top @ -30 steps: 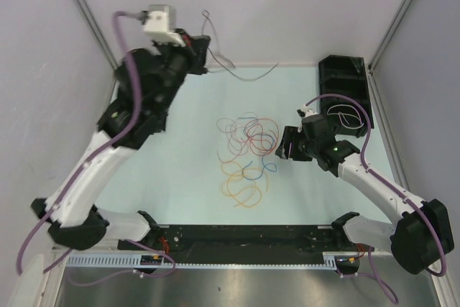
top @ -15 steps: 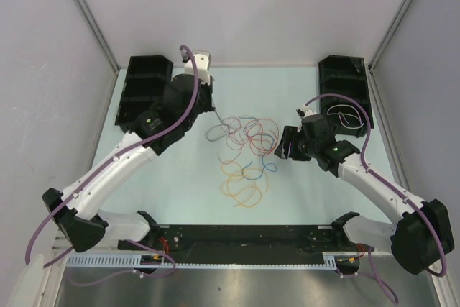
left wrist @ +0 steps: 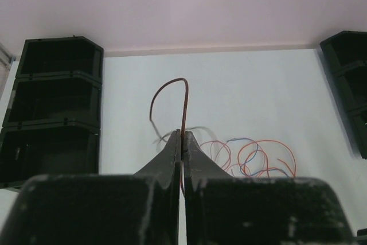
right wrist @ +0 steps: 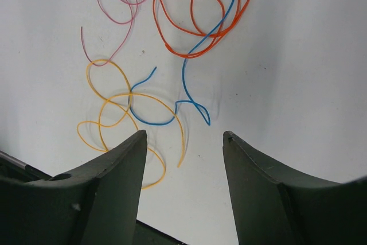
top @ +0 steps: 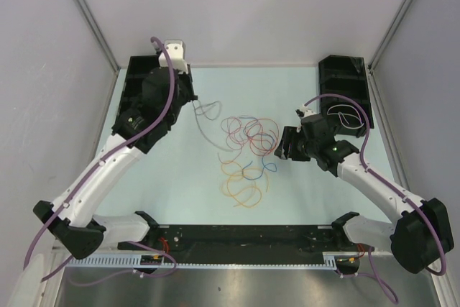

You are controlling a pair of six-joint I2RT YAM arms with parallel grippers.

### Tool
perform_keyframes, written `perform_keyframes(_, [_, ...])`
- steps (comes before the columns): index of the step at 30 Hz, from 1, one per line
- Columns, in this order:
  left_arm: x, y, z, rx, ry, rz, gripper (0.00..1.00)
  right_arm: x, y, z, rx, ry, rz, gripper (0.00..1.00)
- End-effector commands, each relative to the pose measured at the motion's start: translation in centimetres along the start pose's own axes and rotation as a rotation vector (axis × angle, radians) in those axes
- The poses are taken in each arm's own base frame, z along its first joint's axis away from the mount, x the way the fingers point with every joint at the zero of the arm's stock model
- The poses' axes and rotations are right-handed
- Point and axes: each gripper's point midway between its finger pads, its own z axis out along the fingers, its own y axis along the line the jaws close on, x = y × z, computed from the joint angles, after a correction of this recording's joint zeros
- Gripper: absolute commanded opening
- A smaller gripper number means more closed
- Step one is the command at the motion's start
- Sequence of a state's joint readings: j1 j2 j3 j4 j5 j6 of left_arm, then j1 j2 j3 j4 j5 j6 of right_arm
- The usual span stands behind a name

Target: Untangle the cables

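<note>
Several thin cables (top: 248, 156) (orange, red, blue and pink loops) lie tangled at the middle of the worktop (top: 180, 177), the left arm (top: 108, 170) stretched toward the far-left corner, left gripper (left wrist: 182, 137) pinched on one dark reddish strand (left wrist: 172, 87), right gripper (right wrist: 183, 134) hanging spread at the tangle's right side.

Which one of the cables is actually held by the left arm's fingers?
The dark reddish-brown cable, pinched in the shut left gripper and arching out past it. The remaining cables lie loose on the table.
</note>
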State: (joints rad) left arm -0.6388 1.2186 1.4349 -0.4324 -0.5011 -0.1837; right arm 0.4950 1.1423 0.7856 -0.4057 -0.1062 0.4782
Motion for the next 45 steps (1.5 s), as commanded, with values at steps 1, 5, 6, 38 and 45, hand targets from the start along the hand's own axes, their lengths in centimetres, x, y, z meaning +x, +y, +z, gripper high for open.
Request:
perform_keyframes(1, [-3.6, 1.4, -2.0, -0.014, -0.118, -0.065, 0.00, -0.8, 0.8, -0.3, -0.027, -0.025, -0.011, 0.60])
perform_keyframes(5, [-5.1, 2.3, -5.0, 0.028, -0.225, -0.112, 0.13, -0.6, 0.6, -0.6, -0.017, -0.025, -0.018, 0.59])
perform_keyframes(6, [-4.9, 3.0, -5.0, -0.007, -0.226, -0.128, 0.13, -0.6, 0.6, -0.6, -0.016, -0.025, -0.016, 0.59])
perform_keyframes(38, [25.0, 11.5, -2.2, -0.455, 0.488, -0.568, 0.60, 1.4, 0.1, -0.7, -0.039, 0.009, -0.035, 0.60])
perform_keyframes(45, [28.1, 10.8, -1.7, -0.464, 0.465, -0.760, 0.52, 1.5, -0.3, -0.7, -0.024, 0.014, -0.046, 0.60])
